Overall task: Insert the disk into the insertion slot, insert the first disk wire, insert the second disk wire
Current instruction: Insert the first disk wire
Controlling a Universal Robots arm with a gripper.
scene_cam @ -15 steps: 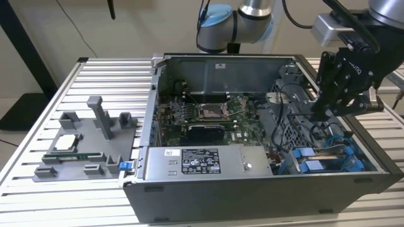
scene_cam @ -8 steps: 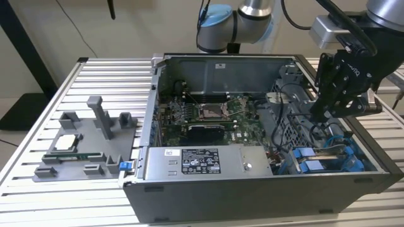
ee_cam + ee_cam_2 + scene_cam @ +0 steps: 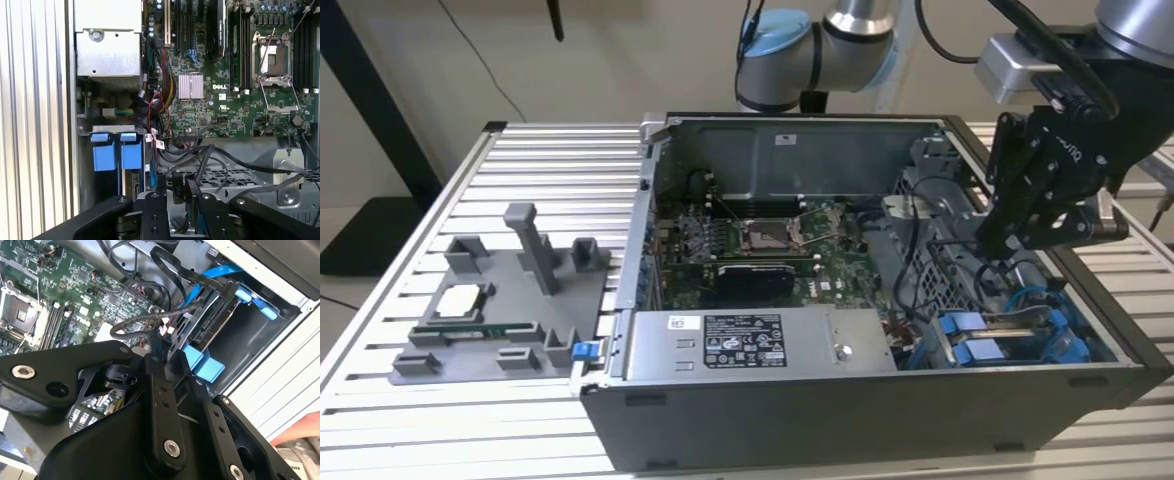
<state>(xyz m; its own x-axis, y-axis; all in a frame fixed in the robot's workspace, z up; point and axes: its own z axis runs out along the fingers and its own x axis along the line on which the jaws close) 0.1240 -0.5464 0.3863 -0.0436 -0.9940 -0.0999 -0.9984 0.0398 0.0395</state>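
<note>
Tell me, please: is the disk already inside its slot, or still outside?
Inside. The disk sits within the grey slot, and the blue tabs stand at the slot's mouth.

Print on the power-supply label point(image 3: 744, 342) is illegible — the motherboard point(image 3: 225, 107) bears a logo point(image 3: 220, 86).

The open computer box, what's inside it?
Inside the computer case are a green motherboard, a grey power-supply box, black cables and blue tabs. The gripper hangs over the cables and hides what lies beneath it.
</note>
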